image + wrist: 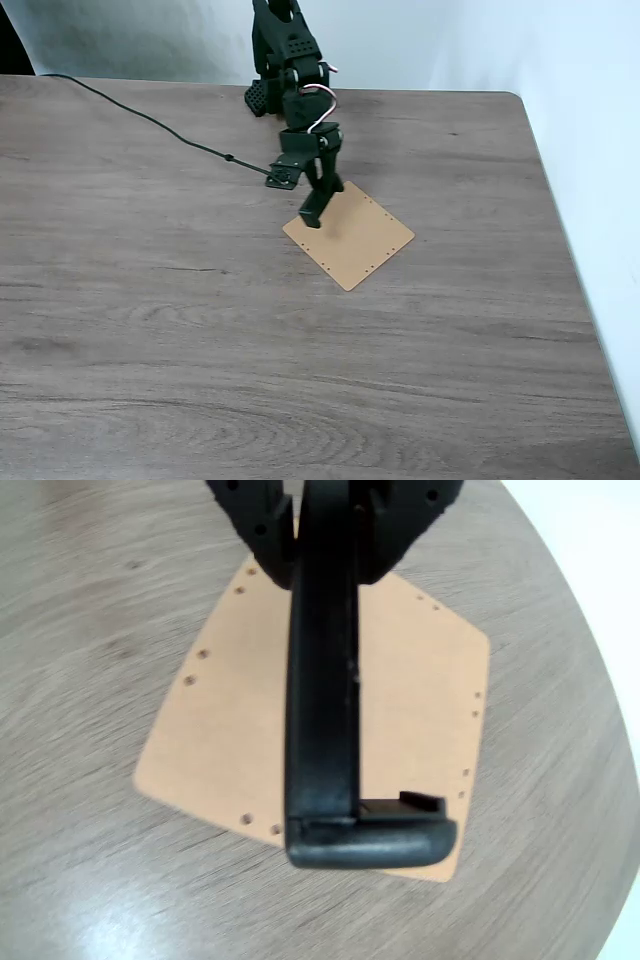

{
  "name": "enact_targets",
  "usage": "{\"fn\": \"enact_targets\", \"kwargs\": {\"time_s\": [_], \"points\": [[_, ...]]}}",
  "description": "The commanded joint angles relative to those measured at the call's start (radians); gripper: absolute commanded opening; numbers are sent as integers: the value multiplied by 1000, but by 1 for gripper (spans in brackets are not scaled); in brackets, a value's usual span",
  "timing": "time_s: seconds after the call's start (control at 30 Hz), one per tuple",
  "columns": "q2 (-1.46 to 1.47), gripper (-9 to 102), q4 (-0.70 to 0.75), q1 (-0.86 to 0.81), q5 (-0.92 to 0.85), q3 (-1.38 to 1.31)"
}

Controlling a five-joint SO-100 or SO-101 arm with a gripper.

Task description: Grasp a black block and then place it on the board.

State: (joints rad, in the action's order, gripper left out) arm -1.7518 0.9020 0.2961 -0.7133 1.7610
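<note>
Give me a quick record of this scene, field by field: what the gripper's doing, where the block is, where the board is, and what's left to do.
gripper: shut on the black block, above the board
black block: held off the surface, hanging end-down between the jaws, over the board in the wrist view
board: tan square, lying flat on the wooden table, nothing resting on it
cable: black, runs across the table's far left toward the arm
left to do: lower the block and release it on the board
</note>
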Motion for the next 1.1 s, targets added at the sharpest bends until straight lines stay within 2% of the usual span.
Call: {"fn": "enact_targets", "kwargs": {"time_s": [0.0, 1.07], "points": [[-26, 0, -41, 57, 23, 6], [210, 0, -253, 104, 92, -18]]}}
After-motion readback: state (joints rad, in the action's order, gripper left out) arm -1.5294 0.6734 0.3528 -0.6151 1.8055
